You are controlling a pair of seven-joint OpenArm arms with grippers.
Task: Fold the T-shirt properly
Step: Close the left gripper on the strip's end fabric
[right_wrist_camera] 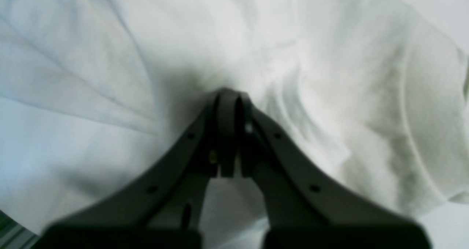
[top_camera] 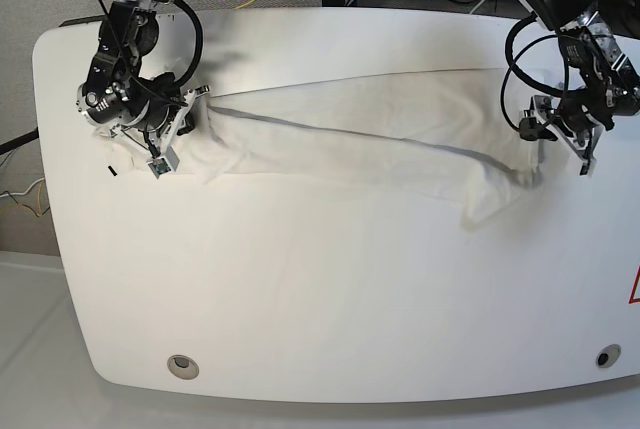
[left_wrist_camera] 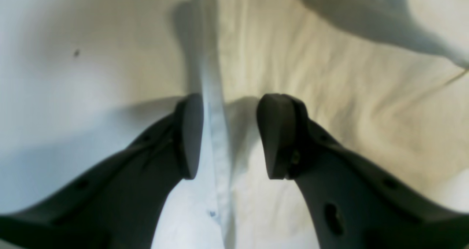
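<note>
White soft cotton T-shirt [top_camera: 360, 139] stretches across the white bench [top_camera: 330, 299]; right jaws pinch it shut, left jaws straddle its hem, parted.

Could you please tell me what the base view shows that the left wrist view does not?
Only the base view shows the whole T-shirt stretched in a long band across the table, both arms, and the right gripper at the opposite end. Only the left wrist view shows the left gripper close up: its jaws stand apart with a raised edge of cloth between them. Both views show the white shirt and the left gripper at one end of it.
</note>
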